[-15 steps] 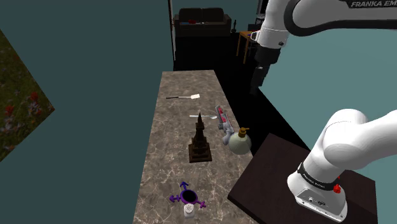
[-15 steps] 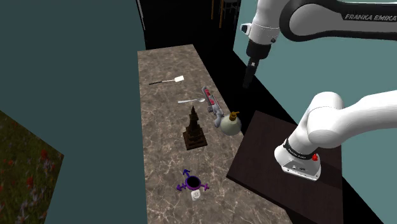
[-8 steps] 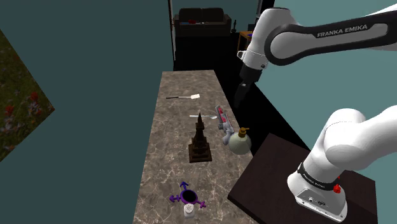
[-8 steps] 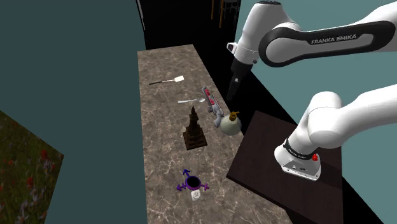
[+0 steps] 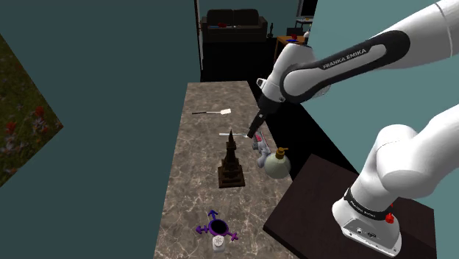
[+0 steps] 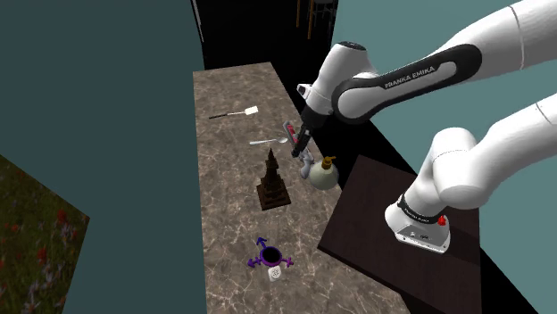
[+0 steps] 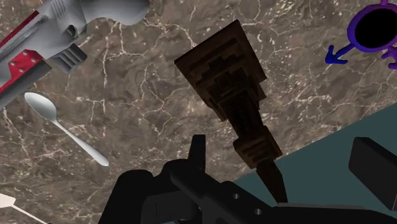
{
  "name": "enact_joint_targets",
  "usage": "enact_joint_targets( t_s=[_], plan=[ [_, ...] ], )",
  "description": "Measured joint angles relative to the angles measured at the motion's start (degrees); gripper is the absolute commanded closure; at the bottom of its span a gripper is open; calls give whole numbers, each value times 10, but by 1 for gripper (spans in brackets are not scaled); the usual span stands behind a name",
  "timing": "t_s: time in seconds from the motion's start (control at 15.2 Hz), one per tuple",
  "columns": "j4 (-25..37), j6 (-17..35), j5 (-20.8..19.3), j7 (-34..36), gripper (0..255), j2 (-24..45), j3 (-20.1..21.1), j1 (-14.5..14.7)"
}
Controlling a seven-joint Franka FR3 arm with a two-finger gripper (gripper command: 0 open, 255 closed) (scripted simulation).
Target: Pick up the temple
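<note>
Arm has swung down from beyond the brown marbled desk (image 5: 195, 158) to hover near the dark brown tiered temple (image 5: 231, 163), upright mid-desk; black fingers (image 7: 197, 156) spread, spire untouched between them, so the grasp approach looks underway.

The grey-and-red drill-like tool (image 7: 60, 28) and purple ringed toy (image 7: 354, 38) run off the wrist view's edge. The black hand (image 5: 254, 135) covers part of the tool.
</note>
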Motion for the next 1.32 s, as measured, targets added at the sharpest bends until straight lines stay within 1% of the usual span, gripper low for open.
enact_joint_targets(
  t_s=[0.07,0.2,0.33,0.4,0.46,0.86,0.92,0.99,1.06,1.32],
  plan=[
    [-3,35,19,-15,0,24,-3,14],
    [5,86,59,-51,0,66,-16,42],
    [17,139,117,-99,0,115,-31,79],
    [28,159,149,-127,0,138,-40,96],
    [37,172,175,-152,0,158,-48,107],
    [45,217,281,-248,0,215,-65,141],
    [44,221,295,-262,0,221,-66,145],
    [45,223,302,-267,0,224,-67,146],
    [45,224,305,-270,255,225,-67,147],
    [46,225,308,-273,255,226,-67,147]
  ],
)
